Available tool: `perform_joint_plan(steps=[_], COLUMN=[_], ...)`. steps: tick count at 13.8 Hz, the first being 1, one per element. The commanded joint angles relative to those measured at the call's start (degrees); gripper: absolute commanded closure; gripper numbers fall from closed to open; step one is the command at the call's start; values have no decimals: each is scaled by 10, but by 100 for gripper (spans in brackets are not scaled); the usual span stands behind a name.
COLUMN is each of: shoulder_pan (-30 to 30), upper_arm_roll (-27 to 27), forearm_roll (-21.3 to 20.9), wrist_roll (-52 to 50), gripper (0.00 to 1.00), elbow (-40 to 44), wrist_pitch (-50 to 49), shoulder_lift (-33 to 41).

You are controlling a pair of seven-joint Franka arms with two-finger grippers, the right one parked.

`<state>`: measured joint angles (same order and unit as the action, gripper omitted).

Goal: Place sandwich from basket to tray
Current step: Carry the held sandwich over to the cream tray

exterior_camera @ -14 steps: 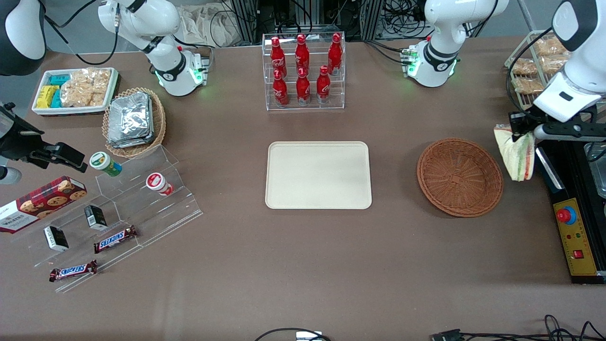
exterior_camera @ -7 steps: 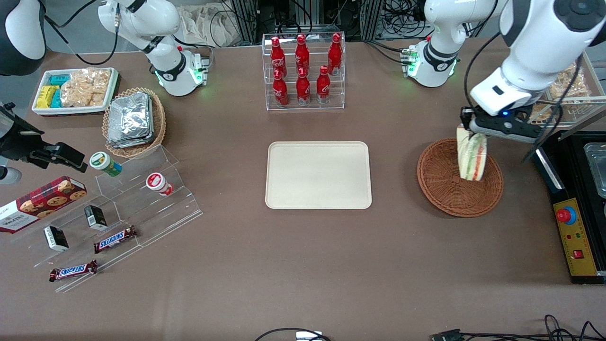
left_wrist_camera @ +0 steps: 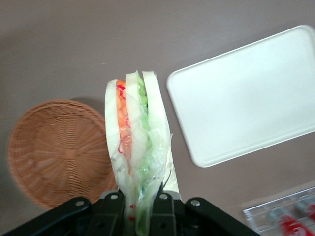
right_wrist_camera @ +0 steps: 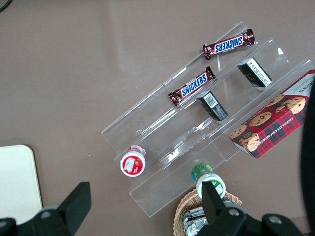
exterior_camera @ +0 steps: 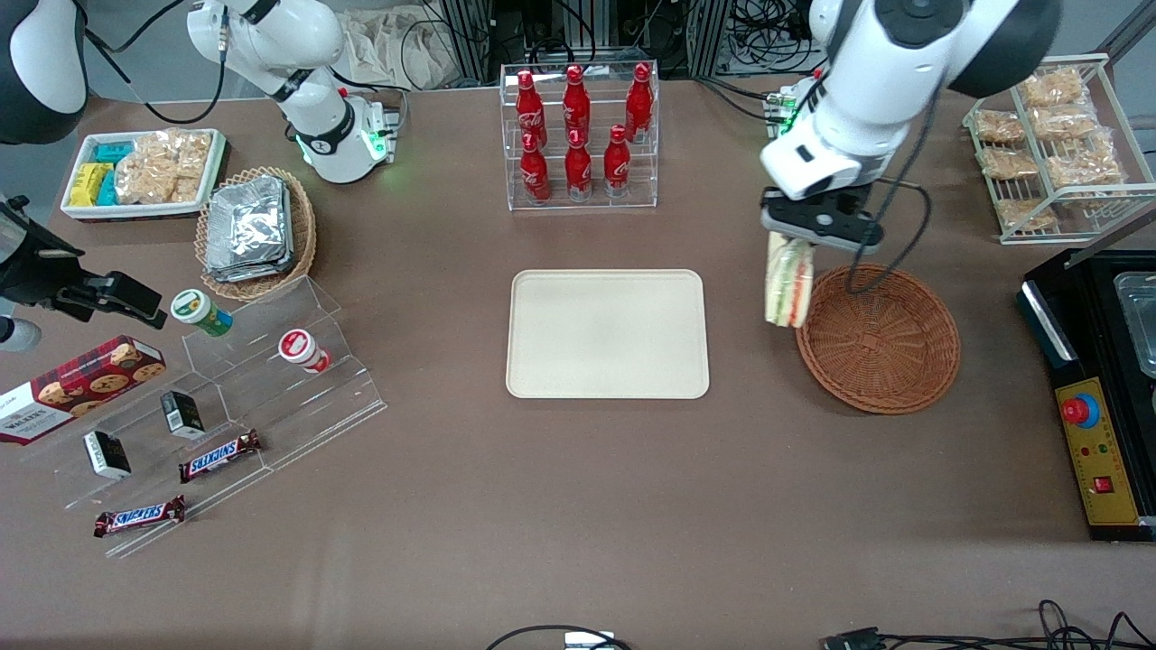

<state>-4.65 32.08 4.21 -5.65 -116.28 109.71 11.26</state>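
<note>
My left gripper [exterior_camera: 799,236] is shut on the clear-wrapped sandwich [exterior_camera: 787,283], which hangs below it in the air. It hangs over the basket's rim that faces the tray. In the left wrist view the gripper [left_wrist_camera: 135,200] pinches the sandwich [left_wrist_camera: 133,142] by its wrapped end, with red, orange and green layers showing. The round reddish-brown wicker basket [exterior_camera: 878,338] holds nothing; it also shows in the left wrist view [left_wrist_camera: 54,152]. The cream-beige tray [exterior_camera: 607,333] lies bare at mid-table, toward the parked arm from the basket; it also shows in the left wrist view [left_wrist_camera: 251,96].
A clear rack of red bottles [exterior_camera: 578,135] stands farther from the camera than the tray. A wire rack of snack bags [exterior_camera: 1052,144] and a black unit [exterior_camera: 1097,379] are at the working arm's end. A tan basket of foil packets [exterior_camera: 253,230] and clear shelves [exterior_camera: 226,406] lie toward the parked arm's end.
My left gripper has carried the sandwich from off the working arm's end of the table, across above the basket, to the basket's rim nearest the tray.
</note>
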Motion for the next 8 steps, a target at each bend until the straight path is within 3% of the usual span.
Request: perform_joint_plan(steps=[1, 4, 8], shoulder_pan=[-2, -1, 4], upper_arm_roll=[55, 87, 108], forearm_roll=[-2, -13, -68], wrist_roll=[-85, -148, -198], gripper=[100, 100, 100], elbow=[33, 32, 28], wrist_pitch=[21, 61, 92], shoulder_lift=[-57, -97, -163])
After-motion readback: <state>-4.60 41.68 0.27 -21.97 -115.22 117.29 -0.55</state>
